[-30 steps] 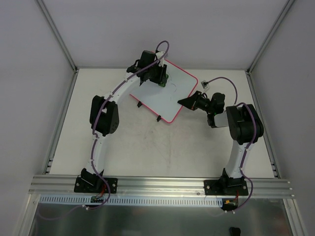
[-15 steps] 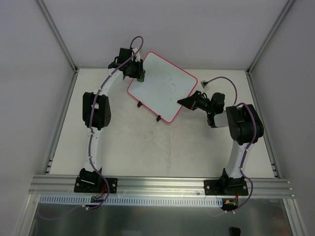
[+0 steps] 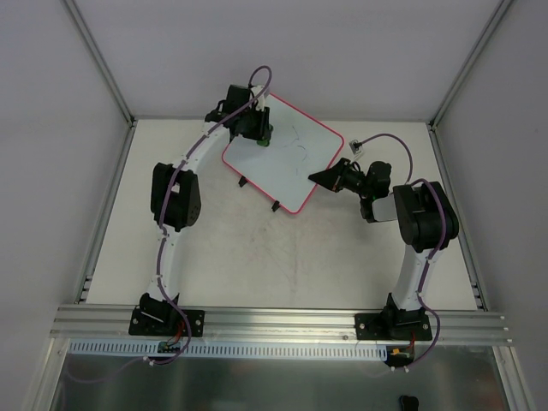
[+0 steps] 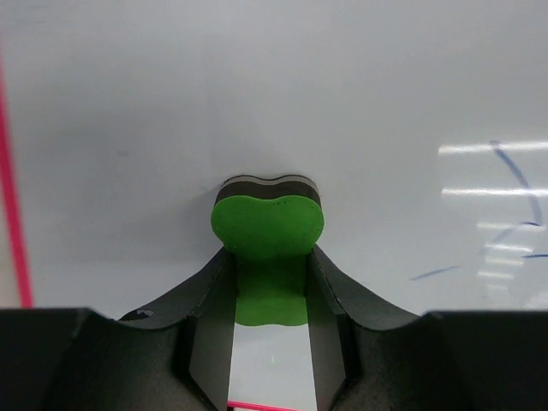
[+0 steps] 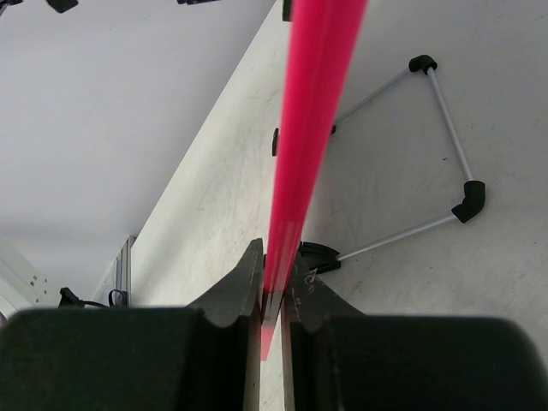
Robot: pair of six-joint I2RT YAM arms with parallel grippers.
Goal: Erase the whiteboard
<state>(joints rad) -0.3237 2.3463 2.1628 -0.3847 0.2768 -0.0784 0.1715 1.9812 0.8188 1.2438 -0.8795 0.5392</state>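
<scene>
over the worktop (image 3: 257, 257), my right jaws are pinched shut on the pink-red frame (image 5: 312, 103) of the whiteboard (image 3: 295, 171), steadying it by its right edge. farther out, my left jaws are clamped around the green eraser (image 4: 267, 227), its pad pressed to the board near the far-left edge. the patch around it looks clean. faint blue strokes (image 4: 514, 197) toward the middle are left to wipe, so i judge the job part done.

Left arm (image 3: 175, 197) reached forward, left gripper (image 4: 269, 265) pinching a green bone-shaped eraser (image 4: 268, 224); right arm (image 3: 419, 223) bent leftward, right gripper (image 5: 274, 272) clamping the pink-framed whiteboard (image 3: 287, 171)
</scene>
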